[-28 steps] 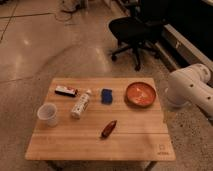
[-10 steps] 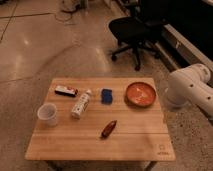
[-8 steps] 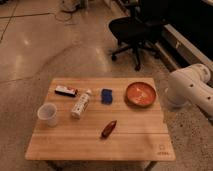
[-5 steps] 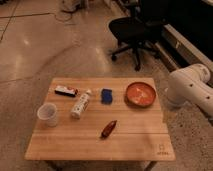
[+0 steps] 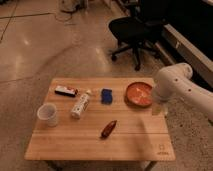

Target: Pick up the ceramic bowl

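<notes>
The ceramic bowl is round, shallow and glossy orange with a darker rim. It sits on the wooden table at the far right, near the back edge. My white arm reaches in from the right. Its gripper hangs just right of the bowl, over the table's right edge and close to the bowl's rim. Nothing is held that I can see.
On the table stand a white cup at the left, a white bottle lying down, a blue sponge, a small dark-and-white packet and a brown-red item. A black office chair stands behind the table.
</notes>
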`<action>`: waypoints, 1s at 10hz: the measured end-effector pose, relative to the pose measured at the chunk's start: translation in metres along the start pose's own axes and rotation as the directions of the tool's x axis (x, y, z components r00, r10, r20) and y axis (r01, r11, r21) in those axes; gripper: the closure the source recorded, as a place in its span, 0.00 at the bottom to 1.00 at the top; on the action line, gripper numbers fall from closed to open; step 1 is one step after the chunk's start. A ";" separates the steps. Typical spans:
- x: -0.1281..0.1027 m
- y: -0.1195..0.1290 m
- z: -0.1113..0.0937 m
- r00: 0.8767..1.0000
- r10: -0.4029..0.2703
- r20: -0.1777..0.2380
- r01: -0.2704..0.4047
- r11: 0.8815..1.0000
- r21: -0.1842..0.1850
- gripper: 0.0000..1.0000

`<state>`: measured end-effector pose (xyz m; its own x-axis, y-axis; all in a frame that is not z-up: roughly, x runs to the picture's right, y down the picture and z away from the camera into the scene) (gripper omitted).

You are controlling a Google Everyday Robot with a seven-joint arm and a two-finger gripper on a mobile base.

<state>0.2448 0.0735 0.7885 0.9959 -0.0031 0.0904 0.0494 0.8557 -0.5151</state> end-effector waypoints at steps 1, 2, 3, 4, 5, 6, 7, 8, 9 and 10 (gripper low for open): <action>0.004 -0.011 0.010 1.000 0.000 -0.004 0.000 1.000 0.004 0.35; 0.010 -0.023 0.021 1.000 0.000 -0.018 0.001 1.000 0.012 0.35; 0.014 -0.031 0.028 1.000 0.001 -0.028 0.000 1.000 0.016 0.35; 0.017 -0.038 0.036 0.999 0.005 -0.036 -0.005 1.000 0.017 0.35; 0.018 -0.045 0.047 0.999 0.012 -0.043 -0.011 1.000 0.014 0.35; 0.020 -0.048 0.056 0.999 0.018 -0.045 -0.018 1.000 0.007 0.35; 0.019 -0.047 0.063 0.999 0.020 -0.041 -0.020 1.000 -0.001 0.35; 0.019 -0.047 0.069 0.999 0.020 -0.037 -0.021 1.000 -0.008 0.35; 0.017 -0.045 0.078 0.999 0.019 -0.029 -0.019 1.000 -0.018 0.35; 0.015 -0.045 0.087 1.000 0.018 -0.020 -0.018 0.999 -0.026 0.35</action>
<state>0.2510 0.0802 0.8868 0.9979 0.0021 0.0645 0.0330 0.8418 -0.5388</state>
